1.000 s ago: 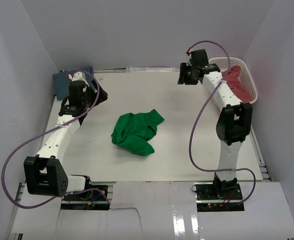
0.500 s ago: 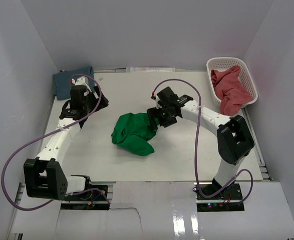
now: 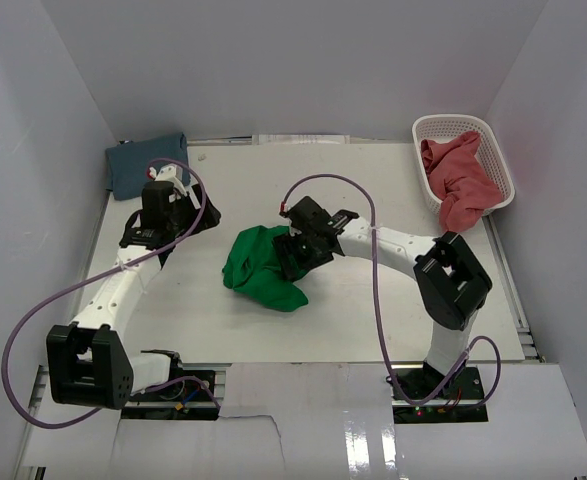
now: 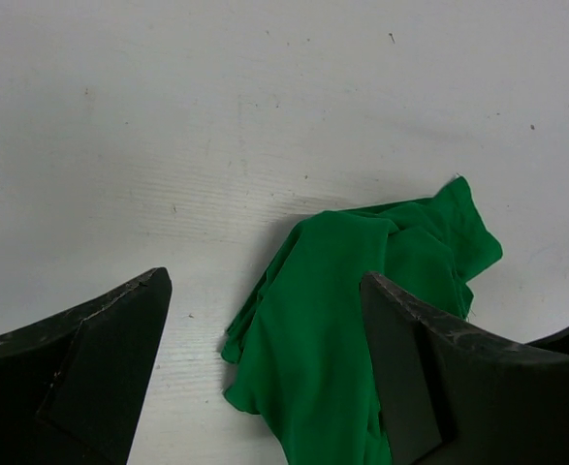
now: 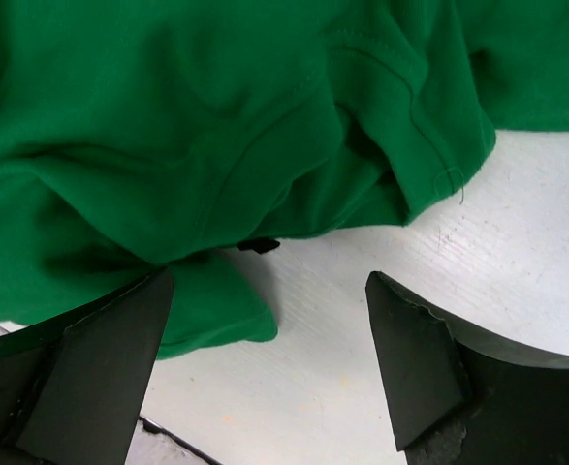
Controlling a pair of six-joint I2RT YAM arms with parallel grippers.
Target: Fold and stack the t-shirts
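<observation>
A white plastic lattice basket (image 3: pixel 422 160) stands at the far right corner of the white table (image 3: pixel 363 310), close to the right wall. The table surface shows small dark specks and fine scratches in the wrist views. Plain white walls (image 3: pixel 303 60) close the table on the left, back and right sides, and a glossy white strip (image 3: pixel 373 435) lies along its near edge.

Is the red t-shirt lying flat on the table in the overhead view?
No, the red t-shirt sits bunched in the white lattice basket, one end hanging over its near rim.
</observation>
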